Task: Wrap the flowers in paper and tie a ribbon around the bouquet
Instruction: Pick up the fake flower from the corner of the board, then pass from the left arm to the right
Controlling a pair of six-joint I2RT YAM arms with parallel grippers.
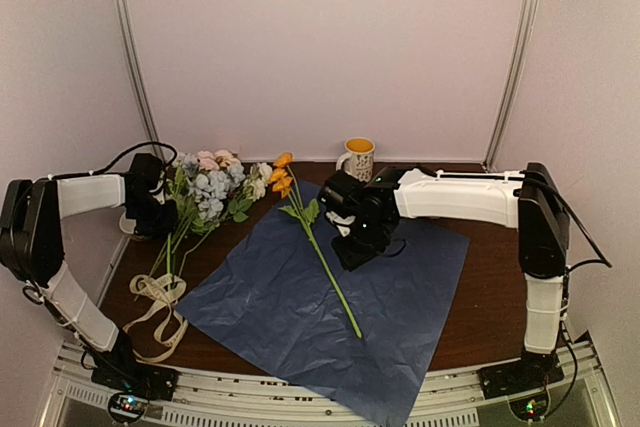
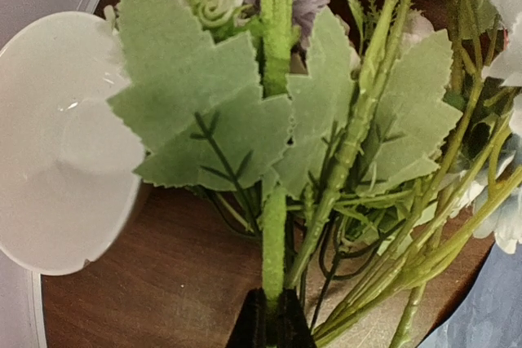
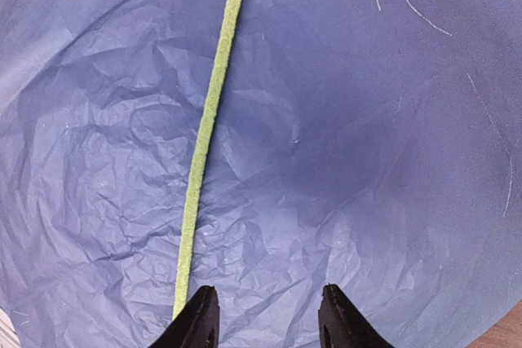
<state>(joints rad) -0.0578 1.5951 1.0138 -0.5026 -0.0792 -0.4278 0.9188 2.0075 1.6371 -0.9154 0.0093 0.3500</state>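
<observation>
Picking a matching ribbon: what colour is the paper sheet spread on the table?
Dark navy blue paper, plain and crinkled; clearest in the right wrist view.

High rear overview, close downward wrist views, right shares paper (image 1: 262,309)

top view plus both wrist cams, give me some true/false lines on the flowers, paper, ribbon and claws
1. The orange flower lies with its stem across the paper. True.
2. The left claw is open and empty. False: it is shut on a green stem in the flowers.
3. The right claw is open above the paper, gripping nothing. True.
4. The ribbon is tied round the stems. False: it lies in loose loops on the table, left of the paper.
5. The mug stands on the paper. False: it stands on bare table behind the sheet.
</observation>
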